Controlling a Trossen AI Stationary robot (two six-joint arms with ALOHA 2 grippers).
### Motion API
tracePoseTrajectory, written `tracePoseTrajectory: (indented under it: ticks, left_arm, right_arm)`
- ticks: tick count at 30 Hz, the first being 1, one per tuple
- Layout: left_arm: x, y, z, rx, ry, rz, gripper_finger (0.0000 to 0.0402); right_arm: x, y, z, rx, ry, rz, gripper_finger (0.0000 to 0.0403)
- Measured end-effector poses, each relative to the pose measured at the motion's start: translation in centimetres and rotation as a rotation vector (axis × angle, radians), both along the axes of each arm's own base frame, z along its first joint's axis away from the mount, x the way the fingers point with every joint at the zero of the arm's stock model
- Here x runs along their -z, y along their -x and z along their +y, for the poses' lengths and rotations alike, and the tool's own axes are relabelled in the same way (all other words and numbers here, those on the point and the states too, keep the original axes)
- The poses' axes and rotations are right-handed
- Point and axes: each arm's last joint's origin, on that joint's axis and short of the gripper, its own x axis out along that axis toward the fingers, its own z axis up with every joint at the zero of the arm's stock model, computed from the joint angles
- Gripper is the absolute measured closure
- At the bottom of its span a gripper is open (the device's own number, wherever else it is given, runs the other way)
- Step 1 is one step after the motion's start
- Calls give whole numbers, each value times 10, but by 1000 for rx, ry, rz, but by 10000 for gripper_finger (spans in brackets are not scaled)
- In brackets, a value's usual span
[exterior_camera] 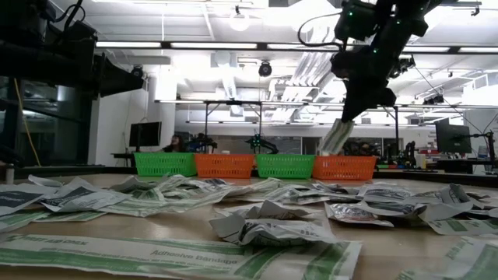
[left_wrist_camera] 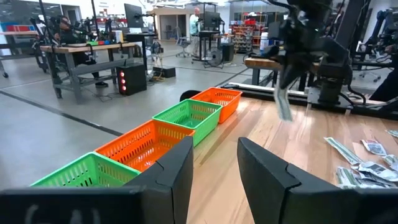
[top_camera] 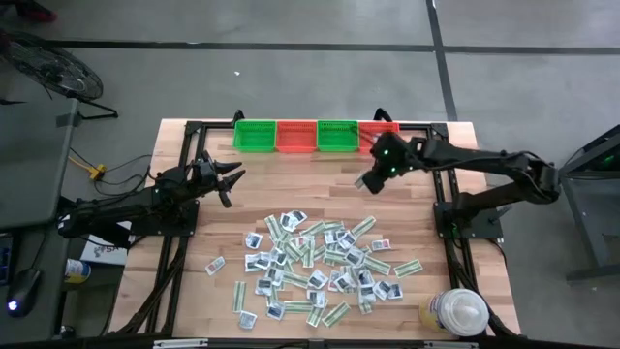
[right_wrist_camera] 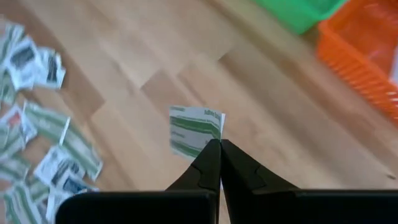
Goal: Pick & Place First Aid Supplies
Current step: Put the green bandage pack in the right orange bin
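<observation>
From above, the right arm reaches in across the wooden surface (top_camera: 407, 208), elbow out at the edge, and its right pincer (top_camera: 369, 181) hangs just short of the row of baskets (top_camera: 315, 136), near the orange one at the right-hand end. It is clamped on a pale-green strip packet (top_camera: 365, 183). The left arm is held raised at its side, the left pincer (top_camera: 229, 181) parted with nothing between the fingers, over bare wood. The first aid supplies (top_camera: 315, 267) lie scattered in a loose heap across the near half: white-grey squares with dark marks, green-striped strips among them.

Down at table height, the right pincer (exterior_camera: 348, 124) hangs from above with the strip dangling tilted (exterior_camera: 334, 140), clear of the surface, in front of the right-hand orange basket (exterior_camera: 345, 166). Crumpled packets fill the foreground.

Left wrist view: the two dark fingers (left_wrist_camera: 177, 174) stand apart, baskets lined up beyond.

Right wrist view: fingers pinched tight on the packet's edge (right_wrist_camera: 195, 129), white with green stripes, wood beneath, an orange basket (right_wrist_camera: 367, 56) in the corner.
</observation>
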Motion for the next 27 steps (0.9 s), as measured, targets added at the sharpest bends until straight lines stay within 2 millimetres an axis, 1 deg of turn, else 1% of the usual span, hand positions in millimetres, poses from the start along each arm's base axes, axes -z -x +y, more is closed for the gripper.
tracePoseTrajectory:
  ticks: [6,10,15,20,23,27]
  left_arm:
    - [0,0,0,0,0,0,279]
    - [0,0,0,0,0,0,279]
    - [0,0,0,0,0,0,279]
    - [0,0,0,0,0,0,279]
    - [0,0,0,0,0,0,279]
    - [0,0,0,0,0,0,279]
  right_arm:
    - [-7,15,-22,144,29,-27,403]
    - [-7,24,-37,278,16,-43,403]
    - [-11,32,-55,446,53,-95,403]
    - [-11,43,-68,600,84,-91,403]
    - [-6,43,-74,660,75,-81,403]
    - [3,38,-85,706,61,-97,403]
